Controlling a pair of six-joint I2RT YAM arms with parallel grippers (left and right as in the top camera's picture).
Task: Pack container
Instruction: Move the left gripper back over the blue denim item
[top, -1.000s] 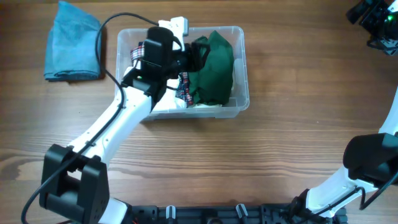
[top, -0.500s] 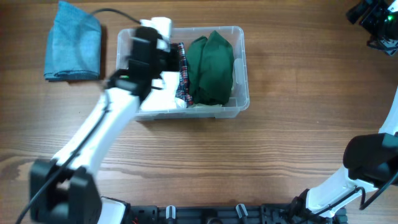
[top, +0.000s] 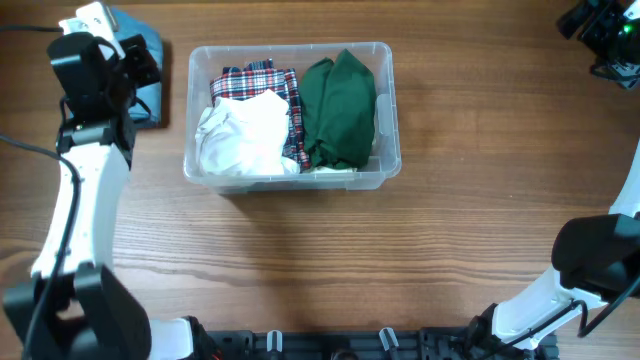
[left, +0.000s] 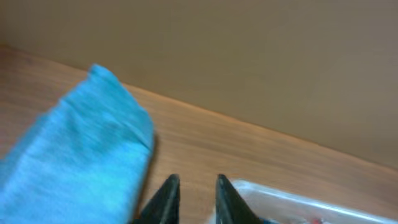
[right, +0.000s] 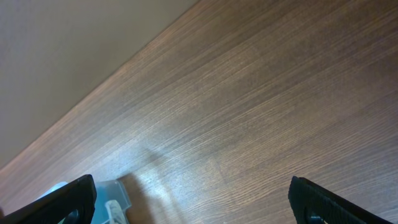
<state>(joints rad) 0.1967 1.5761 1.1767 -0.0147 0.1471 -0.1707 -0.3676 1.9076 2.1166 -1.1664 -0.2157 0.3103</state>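
The clear plastic container (top: 388, 110) sits at the table's middle back. It holds a white cloth (top: 245, 135), a plaid cloth (top: 255, 78) and a green cloth (top: 340, 108). My left gripper (top: 140, 62) is up over the folded blue cloth (top: 150, 100) at the far left, which the arm mostly hides. In the left wrist view the jaws (left: 198, 183) are empty with a narrow gap, the blue cloth (left: 74, 155) to their left and the container's rim (left: 292, 199) to their right. My right gripper (top: 605, 35) is at the far right corner, wide open and empty (right: 189, 199).
Bare wooden table lies in front of and to the right of the container. The right wrist view shows a corner of the container (right: 115, 199) and bare wood. The right arm's base (top: 590, 255) stands at the right front.
My left gripper has left the container and swung left to over the blue cloth. The white and plaid cloths now lie uncovered in the container. The right arm has not moved.
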